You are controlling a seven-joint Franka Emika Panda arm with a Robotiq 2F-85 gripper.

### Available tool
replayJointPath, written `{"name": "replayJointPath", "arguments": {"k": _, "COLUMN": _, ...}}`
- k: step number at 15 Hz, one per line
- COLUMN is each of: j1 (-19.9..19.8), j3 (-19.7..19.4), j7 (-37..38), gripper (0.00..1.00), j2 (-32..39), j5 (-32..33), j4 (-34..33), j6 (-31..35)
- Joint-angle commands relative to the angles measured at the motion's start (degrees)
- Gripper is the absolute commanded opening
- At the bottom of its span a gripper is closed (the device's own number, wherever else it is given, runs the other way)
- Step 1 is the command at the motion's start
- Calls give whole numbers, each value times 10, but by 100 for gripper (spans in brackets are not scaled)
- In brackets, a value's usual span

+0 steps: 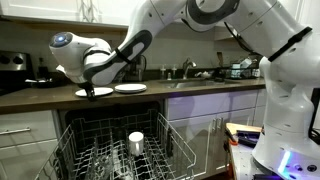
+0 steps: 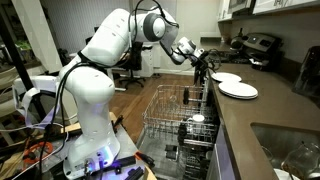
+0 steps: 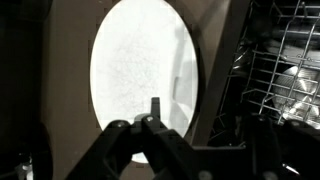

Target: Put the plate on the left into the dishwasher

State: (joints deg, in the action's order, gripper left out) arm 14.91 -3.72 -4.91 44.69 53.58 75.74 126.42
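Note:
The plate [image 3: 140, 70] fills the wrist view as a white oval on the dark countertop. In both exterior views it is the white plate [image 1: 98, 93] [image 2: 226, 77] nearest the arm's hand. My gripper [image 3: 205, 128] hangs over its rim, with one finger [image 3: 155, 108] above the white face and the other off the rim over the open dishwasher. The jaws stand apart with the rim between them and show no firm hold. In both exterior views the gripper [image 1: 91, 92] [image 2: 206, 66] is down at the plate. The dishwasher [image 1: 100, 140] [image 2: 172, 112] [image 3: 290, 70] stands open below with its wire racks pulled out.
A second white plate [image 1: 131, 88] [image 2: 240, 91] lies beside the first. A white cup [image 1: 136, 142] [image 2: 197, 120] stands in the rack. A sink [image 2: 288, 150] is set in the counter, and a stove [image 2: 256, 45] stands at its far end.

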Motion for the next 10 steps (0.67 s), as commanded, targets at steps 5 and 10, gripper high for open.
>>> {"name": "replayJointPath", "arguments": {"k": 5, "j1": 3, "j3": -2, "j7": 15, "gripper": 55, "j2": 7, "j5": 19, "j4": -16, "j6": -18}}
{"name": "replayJointPath", "arguments": {"k": 10, "j1": 3, "j3": -3, "j7": 16, "gripper": 62, "j2": 5, "j5": 22, "j4": -15, "j6": -22}}
